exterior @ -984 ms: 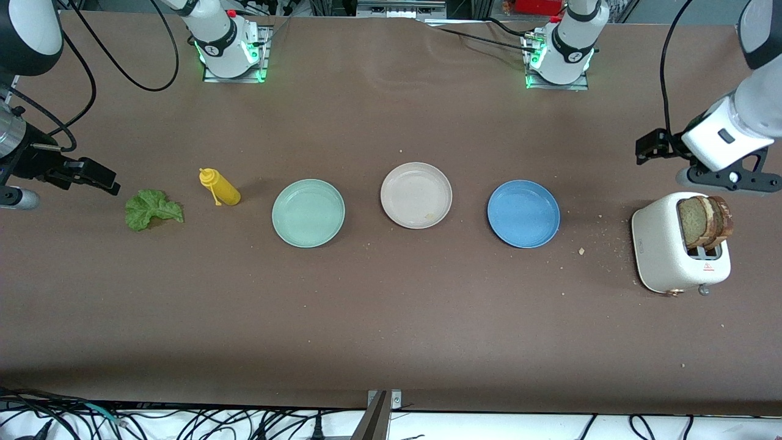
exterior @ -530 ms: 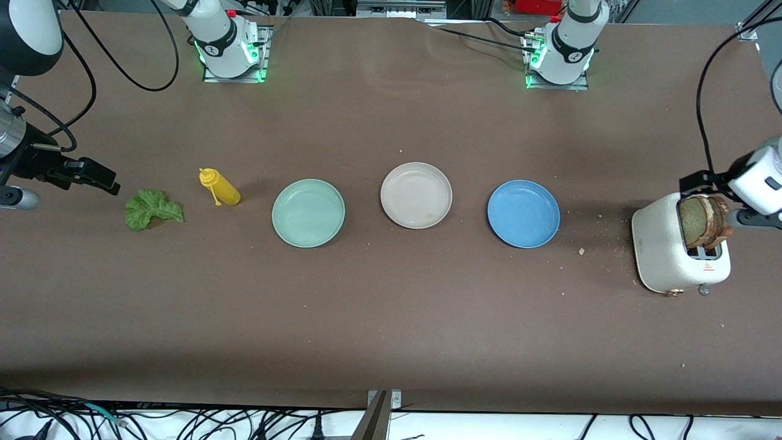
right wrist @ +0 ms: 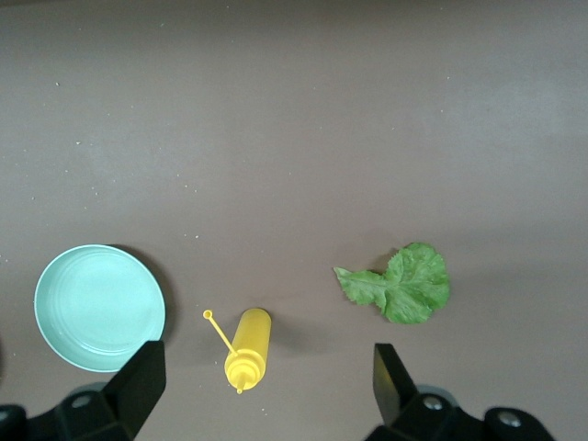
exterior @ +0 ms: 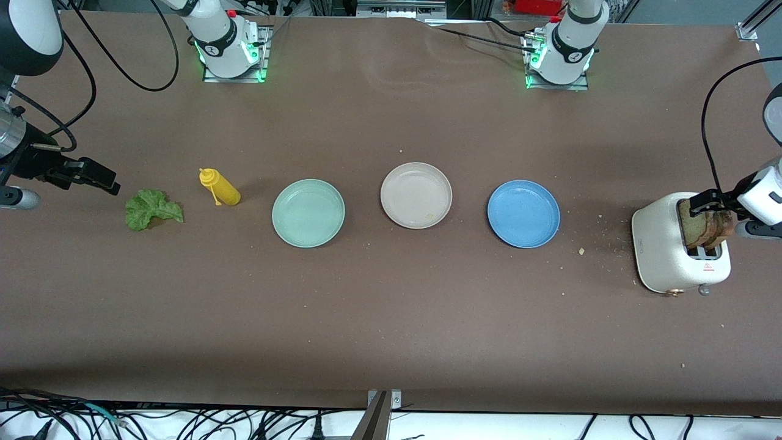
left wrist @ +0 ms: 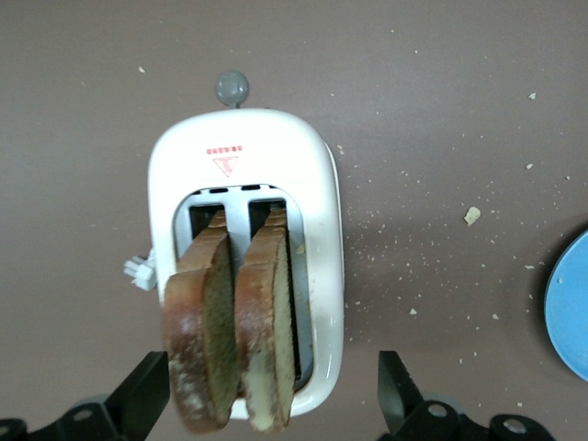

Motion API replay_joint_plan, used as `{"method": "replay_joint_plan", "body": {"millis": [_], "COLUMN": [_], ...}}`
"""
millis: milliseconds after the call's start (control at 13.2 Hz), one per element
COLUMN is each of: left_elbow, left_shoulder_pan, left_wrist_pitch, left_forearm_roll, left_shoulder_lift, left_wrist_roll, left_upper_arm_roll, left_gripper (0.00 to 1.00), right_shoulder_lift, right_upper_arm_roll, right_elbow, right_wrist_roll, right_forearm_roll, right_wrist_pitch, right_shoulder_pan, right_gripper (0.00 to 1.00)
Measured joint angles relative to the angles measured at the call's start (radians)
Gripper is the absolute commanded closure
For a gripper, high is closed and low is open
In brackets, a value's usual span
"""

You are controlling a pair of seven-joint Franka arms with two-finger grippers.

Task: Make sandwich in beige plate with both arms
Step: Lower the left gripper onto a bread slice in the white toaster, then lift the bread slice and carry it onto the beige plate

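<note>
A: Status along the worktop [exterior: 391, 318], right arm's end first?

B: Right tool [exterior: 79, 174] waits in the air at that end, fingers [right wrist: 138, 386] spread, nothing in them. Lettuce leaf [exterior: 151, 209] lies flat on the worktop just beside it. Yellow sauce bottle [exterior: 220, 187] is on its side next, near the leaf but not touching.

A: Plates?

B: Three in a row, all bare (a few crumbs in the beige one). Green plate [exterior: 308, 212], then beige plate [exterior: 416, 195] in the middle and slightly farther from the front camera, then blue plate [exterior: 523, 213].

A: Bread?

B: Two toast slices [left wrist: 234, 335] stand upright in the slots of the white toaster [exterior: 663, 250] at the left arm's end, side by side. Crumbs scattered on the worktop between toaster and blue plate.

A: Left tool?

B: Left tool [exterior: 712, 205] is right over the toaster, down at the slice tops. Fingers [left wrist: 142, 400] spread wide, one either side of the pair, not pinching anything.
</note>
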Motion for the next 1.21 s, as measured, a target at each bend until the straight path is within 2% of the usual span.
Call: {"method": "replay_joint_plan", "body": {"millis": [378, 605, 681, 757, 832, 908, 1211], "left_elbow": [-0.046, -0.061, -0.075, -0.090, -0.103, -0.111, -0.117], "left_shoulder_pan": [0.001, 0.001, 0.003, 0.007, 0.012, 0.019, 0.039], "left_wrist_pitch": [0.036, 0.044, 0.061, 0.075, 0.082, 0.085, 0.084], "left_forearm_roll": [-0.019, -0.044, -0.045, -0.045, -0.045, -0.045, -0.045], "left_shoulder_lift": [-0.018, -0.022, -0.022, -0.022, -0.022, -0.022, -0.024], "left_wrist_roll": [-0.001, -0.002, -0.003, -0.003, -0.003, -0.002, 0.008], "left_upper_arm_roll": [-0.003, -0.003, -0.003, -0.003, -0.003, -0.002, -0.002], "left_gripper": [0.03, 0.12, 0.23, 0.44, 0.75, 1.00, 1.00], "right_shoulder_lift": [0.000, 0.000, 0.000, 0.000, 0.000, 0.000, 0.000], "right_upper_arm_roll": [0.000, 0.000, 0.000, 0.000, 0.000, 0.000, 0.000], "right_elbow": [0.000, 0.000, 0.000, 0.000, 0.000, 0.000, 0.000], "right_wrist_roll": [0.000, 0.000, 0.000, 0.000, 0.000, 0.000, 0.001], "right_forearm_roll": [0.000, 0.000, 0.000, 0.000, 0.000, 0.000, 0.000], "right_wrist_pitch": [0.000, 0.000, 0.000, 0.000, 0.000, 0.000, 0.000], "right_shoulder_pan": [0.000, 0.000, 0.000, 0.000, 0.000, 0.000, 0.000], "right_gripper": [0.00, 0.00, 0.00, 0.00, 0.00, 0.00, 0.00]}}
